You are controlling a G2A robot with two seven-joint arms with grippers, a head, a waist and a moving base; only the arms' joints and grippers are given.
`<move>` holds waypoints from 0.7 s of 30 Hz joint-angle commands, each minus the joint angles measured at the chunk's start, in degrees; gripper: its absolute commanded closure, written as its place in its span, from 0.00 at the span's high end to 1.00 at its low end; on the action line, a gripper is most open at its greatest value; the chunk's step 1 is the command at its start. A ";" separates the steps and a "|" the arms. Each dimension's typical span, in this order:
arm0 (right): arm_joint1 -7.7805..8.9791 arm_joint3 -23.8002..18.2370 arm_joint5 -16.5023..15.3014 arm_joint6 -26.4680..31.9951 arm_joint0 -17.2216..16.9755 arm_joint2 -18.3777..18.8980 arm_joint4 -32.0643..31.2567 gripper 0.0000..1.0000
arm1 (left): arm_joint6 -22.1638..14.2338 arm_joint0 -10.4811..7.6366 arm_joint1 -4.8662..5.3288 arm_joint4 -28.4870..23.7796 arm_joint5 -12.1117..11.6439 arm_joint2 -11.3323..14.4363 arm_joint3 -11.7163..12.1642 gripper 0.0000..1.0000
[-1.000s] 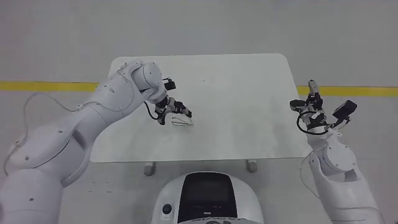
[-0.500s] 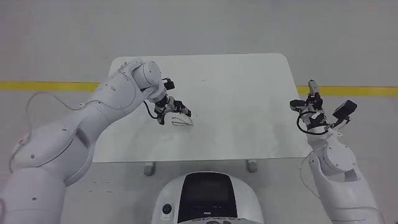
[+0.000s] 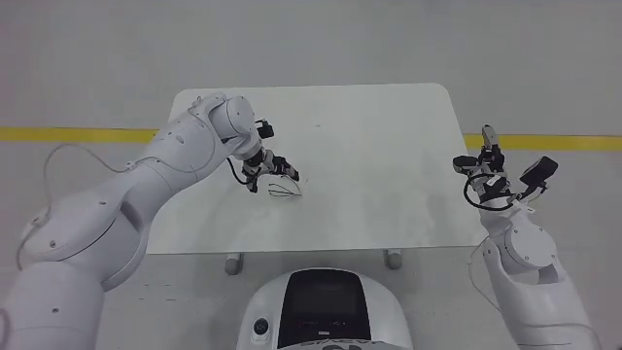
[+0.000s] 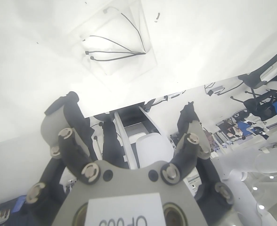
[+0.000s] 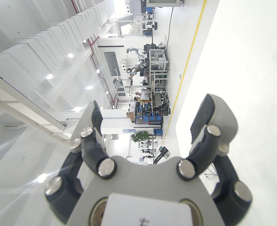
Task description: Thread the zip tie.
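Observation:
A clear plastic box [image 4: 116,45] holds several black zip ties [image 4: 119,52] and rests on the white table [image 3: 369,156] near its front left part. In the top view the box [image 3: 282,188] lies just beside my left gripper [image 3: 272,167]. My left gripper [image 4: 129,104] hangs open over the left part of the table, a short way from the box, with nothing between its fingers. My right gripper [image 3: 483,156] sits off the table's right edge, pointing away. In its own view the right gripper [image 5: 150,109] is open and holds nothing.
The table's middle and right side are bare white surface. Yellow floor lines [image 3: 544,142] run behind and beside the table. Table legs [image 3: 393,258] show under the front edge.

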 commanded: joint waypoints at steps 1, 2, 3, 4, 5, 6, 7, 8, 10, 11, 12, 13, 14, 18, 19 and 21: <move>0.00 0.00 0.00 0.00 0.00 0.00 0.00 1.00 | 0.19 -0.26 -0.10 -0.07 0.00 -0.04 0.43 0.72; 0.00 0.00 0.00 0.00 0.00 0.00 0.00 1.00 | 0.34 -0.32 -0.14 0.05 0.00 0.01 1.05 0.65; 0.00 0.00 0.00 0.00 0.00 0.00 0.00 1.00 | 0.46 -0.35 -0.23 0.05 0.00 0.01 1.63 0.60; 0.00 0.00 0.00 0.00 0.00 0.00 0.00 1.00 | 0.50 -0.37 -0.40 0.10 0.00 0.01 2.29 0.53; 0.00 0.00 0.00 0.00 0.00 0.00 0.00 1.00 | 0.52 -0.40 -0.56 0.20 0.00 0.01 2.61 0.44; 0.00 0.00 0.00 0.00 0.00 0.00 0.00 1.00 | 0.49 -0.41 -0.71 0.13 0.00 0.01 2.89 0.40; 0.00 0.00 0.00 0.00 0.00 0.00 0.00 1.00 | 0.41 -0.42 -0.87 0.06 0.00 0.01 3.11 0.28; 0.00 0.00 0.00 0.00 0.00 0.00 0.00 1.00 | 0.30 -0.37 -1.08 0.10 0.00 0.01 3.36 0.23; 0.00 0.00 0.00 0.00 0.00 0.00 0.00 1.00 | 0.14 -0.17 -1.41 0.20 0.00 0.01 4.17 0.14; 0.00 0.00 0.00 0.00 0.00 0.00 0.00 1.00 | 0.18 -0.09 -1.69 0.36 0.00 0.01 4.72 0.13; 0.00 0.00 0.00 0.00 0.00 0.00 0.00 1.00 | 0.16 -0.02 -1.92 0.20 0.00 0.01 5.15 0.12; 0.00 0.00 0.00 0.00 0.00 0.00 0.00 1.00 | 0.09 0.00 -2.15 0.01 0.00 0.01 5.51 0.09; 0.00 0.00 0.00 0.00 0.00 0.00 0.00 1.00 | 0.09 0.05 -2.38 -0.09 0.00 0.01 5.88 0.06; 0.00 0.00 0.00 0.00 0.00 0.00 0.00 1.00 | -0.17 0.34 -3.64 -0.09 0.00 0.01 7.49 0.01; 0.00 0.00 0.00 0.00 0.00 0.00 0.00 1.00 | -0.10 0.40 -3.95 -0.03 0.00 0.01 7.80 0.02; 0.00 0.00 0.00 0.00 0.00 0.00 0.00 1.00 | -0.16 0.51 -4.71 -0.22 0.00 0.01 8.54 0.01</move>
